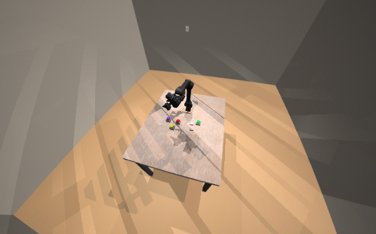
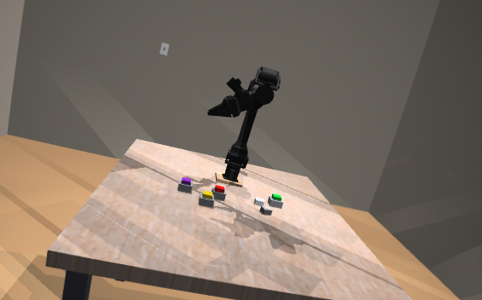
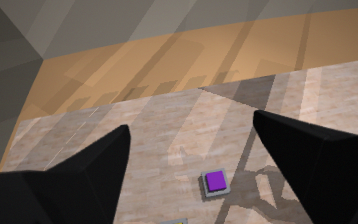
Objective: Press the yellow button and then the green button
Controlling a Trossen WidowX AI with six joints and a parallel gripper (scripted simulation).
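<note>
The yellow button (image 1: 172,126) (image 2: 207,194) sits on a grey base on the table, in front of the red one. Only the top edge of its base shows at the bottom of the wrist view. The green button (image 1: 198,122) (image 2: 276,197) stands on its own grey base, farther right; it is out of the wrist view. Both caps stand up from their bases. My gripper (image 2: 208,112) (image 3: 192,123) is open with nothing between its fingers. It hangs high above the table, up and left of the arm's base in the exterior view, and touches no button.
A purple button (image 1: 168,118) (image 2: 186,181) (image 3: 216,181) is left of the yellow one. A red button (image 1: 178,121) (image 2: 219,188) is close behind the yellow one. A white block (image 1: 191,123) (image 2: 259,201) and a grey block (image 1: 191,129) (image 2: 266,210) lie just left of the green button.
</note>
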